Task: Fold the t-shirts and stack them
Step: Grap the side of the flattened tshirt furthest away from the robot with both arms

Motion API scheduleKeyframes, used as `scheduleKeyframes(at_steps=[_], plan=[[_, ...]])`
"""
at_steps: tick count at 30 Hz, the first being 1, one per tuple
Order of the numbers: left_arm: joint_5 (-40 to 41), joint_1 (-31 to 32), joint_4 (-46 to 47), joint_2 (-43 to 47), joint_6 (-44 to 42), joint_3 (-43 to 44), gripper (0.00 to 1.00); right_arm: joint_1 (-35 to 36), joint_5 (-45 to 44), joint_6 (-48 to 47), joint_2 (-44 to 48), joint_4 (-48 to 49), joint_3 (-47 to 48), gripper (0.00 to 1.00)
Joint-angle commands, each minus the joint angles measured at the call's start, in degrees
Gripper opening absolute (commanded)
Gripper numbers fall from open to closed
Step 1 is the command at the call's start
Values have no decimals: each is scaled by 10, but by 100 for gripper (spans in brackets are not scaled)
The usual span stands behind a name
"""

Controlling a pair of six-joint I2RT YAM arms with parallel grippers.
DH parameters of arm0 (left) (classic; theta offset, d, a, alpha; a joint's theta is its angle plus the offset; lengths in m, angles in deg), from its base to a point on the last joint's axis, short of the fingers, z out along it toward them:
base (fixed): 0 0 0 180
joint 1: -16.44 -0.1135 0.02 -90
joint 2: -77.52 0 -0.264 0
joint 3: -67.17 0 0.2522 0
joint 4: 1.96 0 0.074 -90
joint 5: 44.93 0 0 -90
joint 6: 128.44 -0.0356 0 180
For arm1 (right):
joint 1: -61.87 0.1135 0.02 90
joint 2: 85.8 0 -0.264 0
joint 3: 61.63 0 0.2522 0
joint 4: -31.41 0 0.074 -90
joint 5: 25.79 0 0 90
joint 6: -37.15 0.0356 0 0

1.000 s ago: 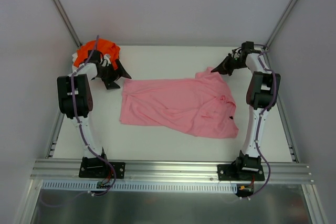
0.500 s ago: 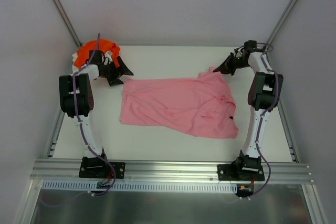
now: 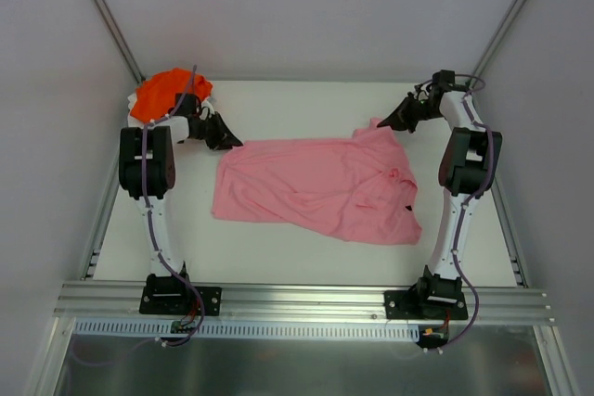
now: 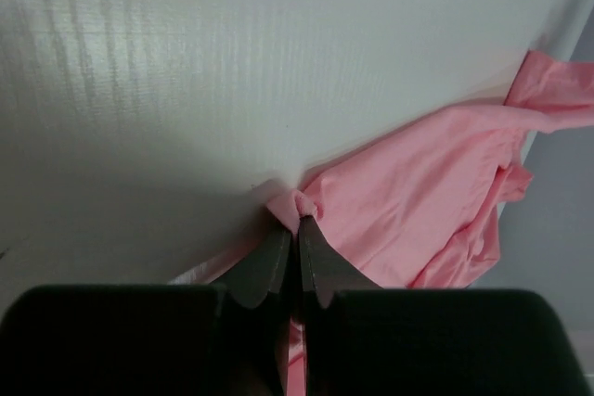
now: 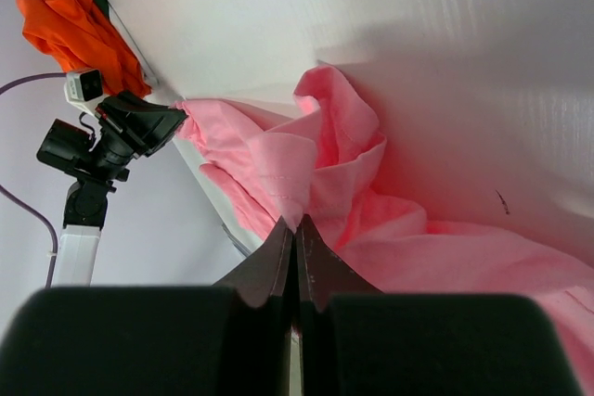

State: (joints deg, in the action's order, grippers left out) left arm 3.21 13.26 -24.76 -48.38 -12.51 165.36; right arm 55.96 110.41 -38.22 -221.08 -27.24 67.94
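A light pink t-shirt (image 3: 316, 183) lies spread across the middle of the white table. My left gripper (image 3: 232, 142) is shut on its far left corner, and the pinched pink cloth (image 4: 299, 203) bunches at the fingertips in the left wrist view. My right gripper (image 3: 385, 123) is shut on the far right corner of the same pink t-shirt (image 5: 306, 183), which hangs in folds from the tips. An orange t-shirt (image 3: 165, 90) sits crumpled in the far left corner, also seen in the right wrist view as an orange heap (image 5: 79, 30).
Grey walls close the table on three sides, with metal struts (image 3: 102, 11) in the far corners. A metal rail (image 3: 297, 301) runs along the near edge where both arm bases are bolted.
The left gripper has moved right, off the orange t-shirt's side, to the pink t-shirt's far left corner and has shut on it. The right arm has barely moved.
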Motion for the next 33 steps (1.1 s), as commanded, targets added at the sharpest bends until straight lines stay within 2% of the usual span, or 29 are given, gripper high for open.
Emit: scheduleKeyframes(at_steps=[1, 12, 19, 25, 33], plan=[[-5, 2, -25, -7, -19, 18, 0, -4, 0, -7, 43, -14, -1, 2], [9, -1, -41, 40, -47, 32, 0, -4, 3, -4, 50, -13, 9, 1], [5, -4, -63, 80, -47, 41, 0, -5, 4, -12, 93, -25, -8, 1], [-1, -3, -68, 126, -48, 9, 0, -5, -3, -40, 161, -56, -73, 1], [-15, -3, -60, 196, -52, -78, 0, -4, -13, -77, 272, -75, -221, 1]])
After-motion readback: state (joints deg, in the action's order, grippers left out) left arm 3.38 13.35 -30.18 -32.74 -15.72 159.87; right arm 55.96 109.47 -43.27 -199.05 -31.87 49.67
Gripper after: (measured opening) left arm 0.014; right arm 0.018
